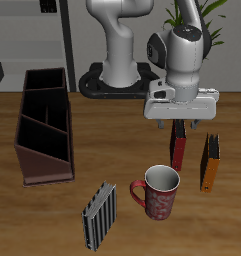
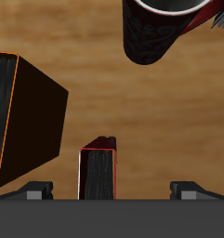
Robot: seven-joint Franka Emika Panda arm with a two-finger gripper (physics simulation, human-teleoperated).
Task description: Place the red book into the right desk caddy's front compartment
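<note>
The red book (image 1: pixel 178 147) stands upright on the table, thin, with a dark spine edge; the wrist view shows its dark top edge with a red outline (image 2: pixel 98 173). My gripper (image 1: pixel 180 124) hangs directly above it, open and empty, with the fingertips (image 2: pixel 34 191) spread wide on either side of the book's top and not touching it. In the wrist view the gripper (image 2: pixel 113 191) sits slightly off the book's centre. The right desk caddy (image 1: pixel 44 128), a long dark reddish-brown box with dividers, stands far across the table from the gripper.
An orange book (image 1: pixel 210 161) stands close beside the red book and looms large in the wrist view (image 2: pixel 25 119). A dark red mug (image 1: pixel 160 192) stands nearer the front edge, and shows in the wrist view (image 2: pixel 160 33). A black-and-white striped book (image 1: pixel 98 215) stands near the front.
</note>
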